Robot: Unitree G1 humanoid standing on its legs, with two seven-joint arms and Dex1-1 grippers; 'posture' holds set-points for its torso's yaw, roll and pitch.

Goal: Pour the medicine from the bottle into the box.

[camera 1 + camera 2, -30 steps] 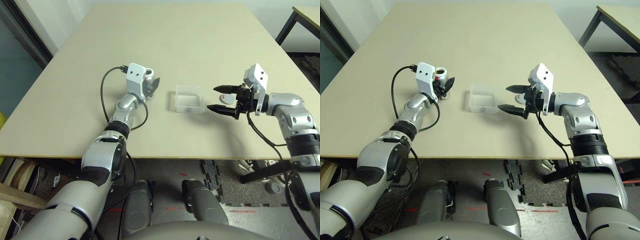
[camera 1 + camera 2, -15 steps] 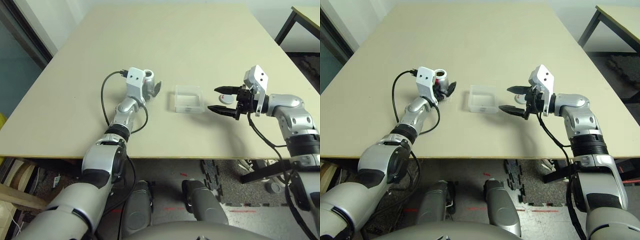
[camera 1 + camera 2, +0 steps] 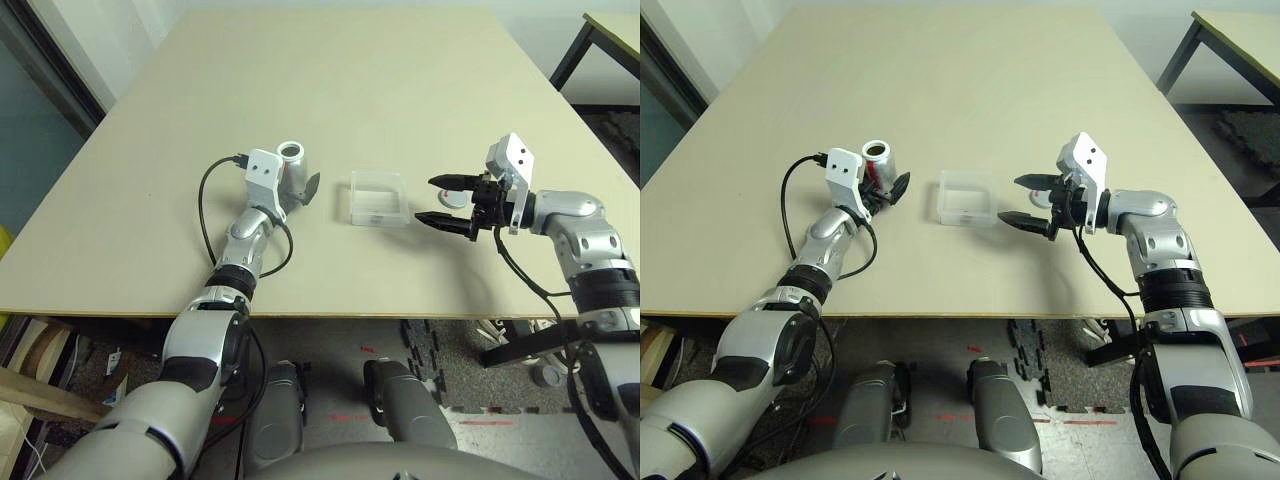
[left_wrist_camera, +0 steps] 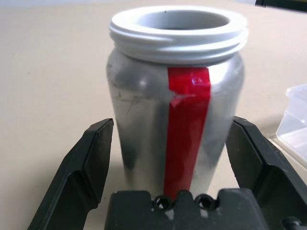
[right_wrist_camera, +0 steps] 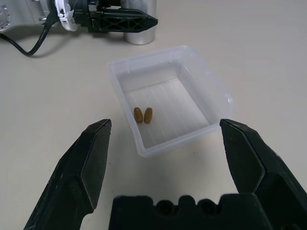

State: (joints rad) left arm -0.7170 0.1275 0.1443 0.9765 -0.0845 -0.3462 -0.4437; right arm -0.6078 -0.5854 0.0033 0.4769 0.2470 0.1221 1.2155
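Bottle (image 4: 175, 120) red-striped, no readable writing, both tools (image 4: 168, 158) (image 5: 165, 158) spread apart

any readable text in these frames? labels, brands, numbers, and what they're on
None readable.
bottle: a plain red stripe on its side, no lettering on it.
box: clear plastic, no print; two pills in it, no marking to be made out.
cap on the table behind the right claw: a red mark, too small to read.
Left claw: no markings.
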